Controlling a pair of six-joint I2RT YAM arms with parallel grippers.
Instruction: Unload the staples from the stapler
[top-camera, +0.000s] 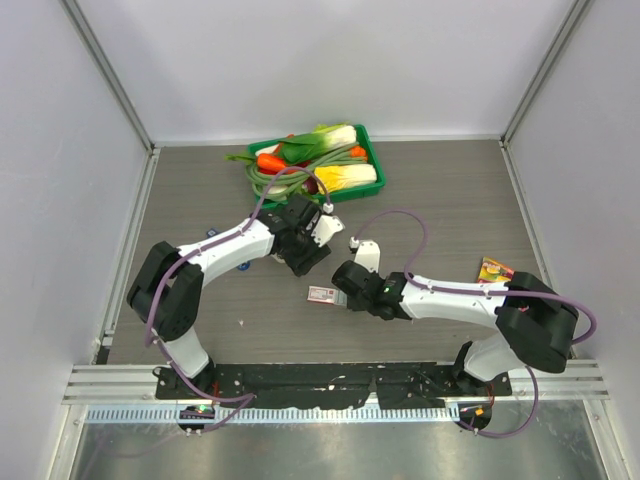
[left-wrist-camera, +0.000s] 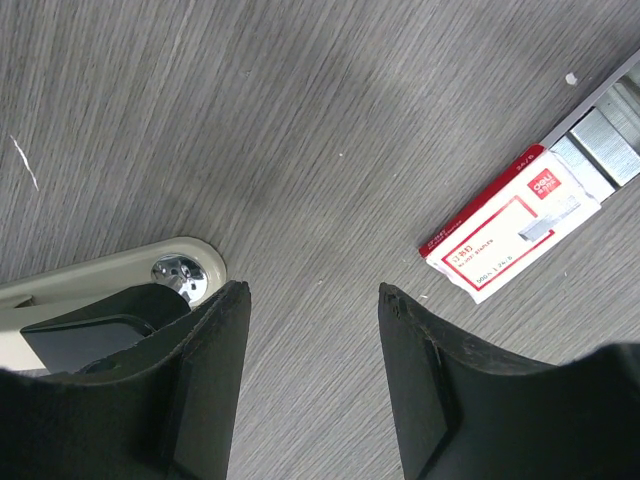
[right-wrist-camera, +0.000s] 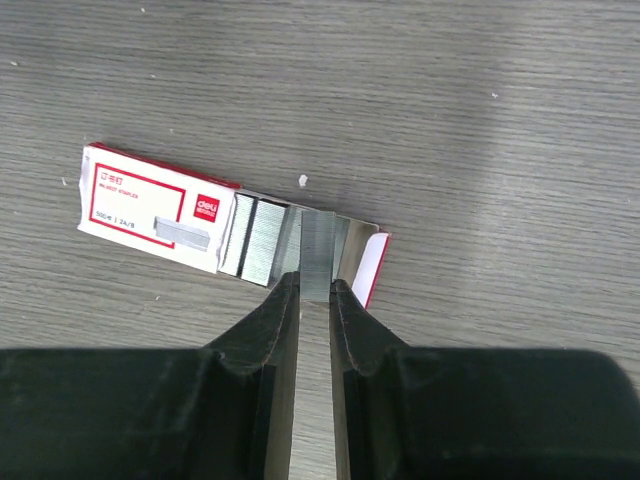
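Two robot arms work over a grey wood-grain table (top-camera: 430, 200), a green tray (top-camera: 372, 150) of toy vegetables at its far edge and a small colourful packet (top-camera: 495, 269) near the right arm's elbow; the left gripper (left-wrist-camera: 312, 290) hangs low with its jaws well apart and only bare tabletop between them; a beige stapler (left-wrist-camera: 100, 275) lies on the table at the outer side of its left finger, chrome anvil showing, though whether finger and stapler touch cannot be told; the red-and-white staple box (right-wrist-camera: 150, 205) lies flat near the table's middle, its inner drawer slid out with rows of staples inside; the right gripper (right-wrist-camera: 315, 285) has its jaws drawn narrow and pinches the staples (right-wrist-camera: 320, 250), a thin silvery strip whose free end sits over the open drawer.
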